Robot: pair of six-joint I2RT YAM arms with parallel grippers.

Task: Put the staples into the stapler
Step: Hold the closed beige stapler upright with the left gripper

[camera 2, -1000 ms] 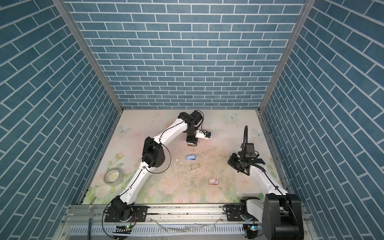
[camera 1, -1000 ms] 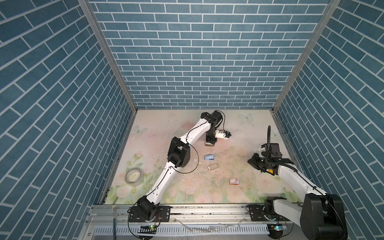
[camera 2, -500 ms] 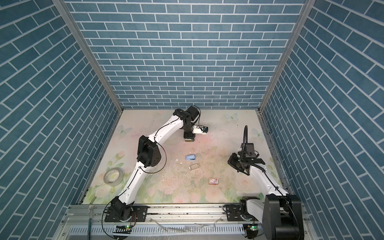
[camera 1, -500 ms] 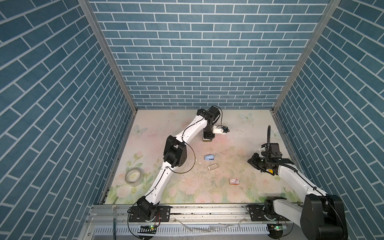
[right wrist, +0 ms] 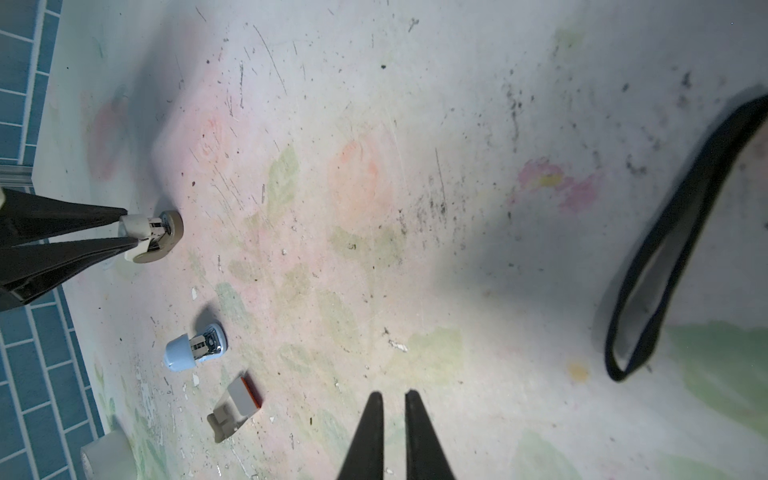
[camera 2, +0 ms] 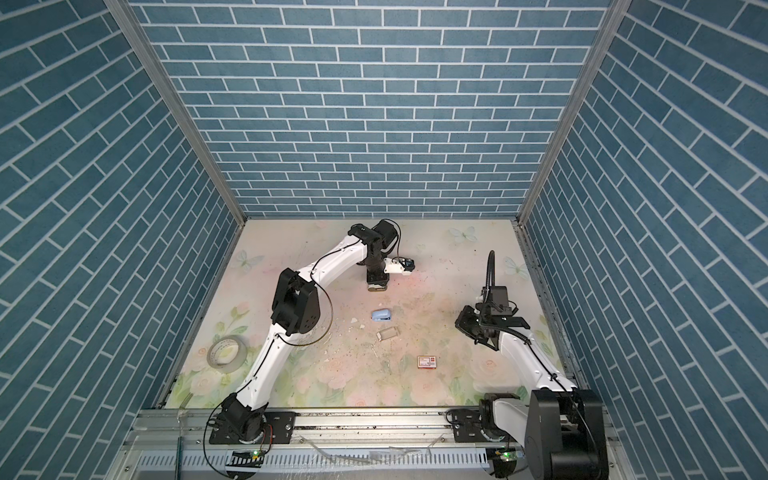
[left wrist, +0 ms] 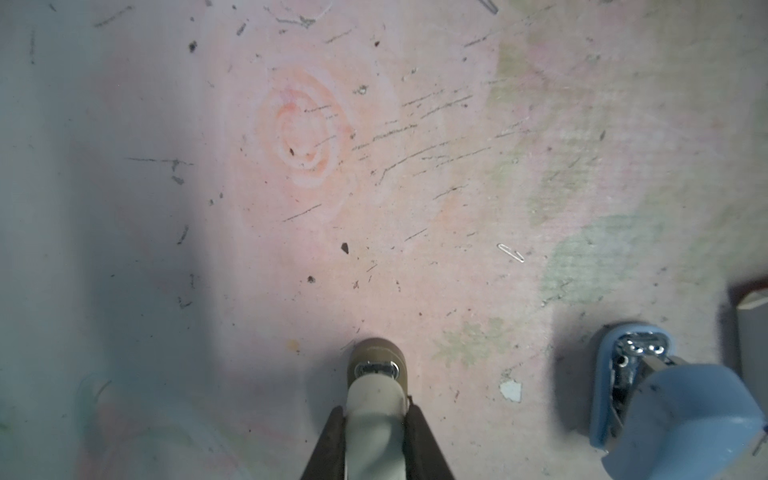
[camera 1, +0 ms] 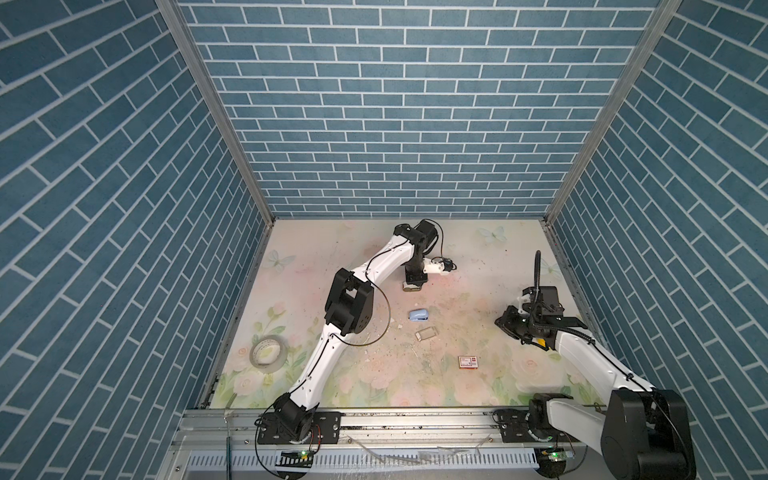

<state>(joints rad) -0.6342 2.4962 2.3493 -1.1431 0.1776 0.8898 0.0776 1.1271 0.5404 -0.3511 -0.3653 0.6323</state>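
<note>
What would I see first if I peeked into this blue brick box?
The white left arm stretches to the back of the flowery table, where the left gripper pinches a beige stapler. A little blue stapler lies in the middle near the tray of staples, and a roll of tape sits near the table's left edge.

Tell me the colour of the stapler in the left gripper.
The stapler is cream over tan, clearest in the left wrist view.
</note>
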